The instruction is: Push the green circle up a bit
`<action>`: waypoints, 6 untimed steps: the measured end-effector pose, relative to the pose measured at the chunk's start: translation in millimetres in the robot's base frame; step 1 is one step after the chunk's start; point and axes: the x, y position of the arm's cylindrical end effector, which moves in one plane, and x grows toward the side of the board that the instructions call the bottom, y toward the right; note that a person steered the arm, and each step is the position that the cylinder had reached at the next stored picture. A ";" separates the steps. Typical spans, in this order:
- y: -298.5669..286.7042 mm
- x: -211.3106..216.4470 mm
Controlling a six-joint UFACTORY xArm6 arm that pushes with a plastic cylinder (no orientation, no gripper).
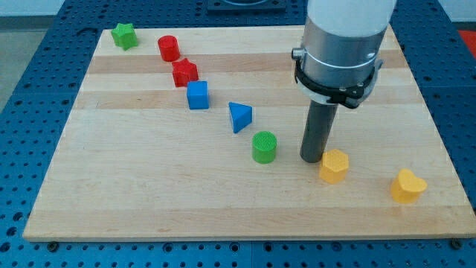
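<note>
Blue pegboard surrounds a pale wooden worktop (111, 193). No gripper on this rig, so nothing is held: only a dark rod, my tip (311, 159) down on the wood. Green circle (264, 147) sits near the centre, just to the tip's left, apart from it. Yellow block (334, 165) crowds the tip's right.

Step judged: approach, no contact yet. Next move calls for rounding below the circle, then pushing briefly toward the view's top, clear of the blue triangle (239, 117).
</note>
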 end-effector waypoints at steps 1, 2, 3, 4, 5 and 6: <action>0.0 0.0; -10.6 1.9; -37.2 3.9; -57.3 4.3; -75.0 21.9; -81.9 31.5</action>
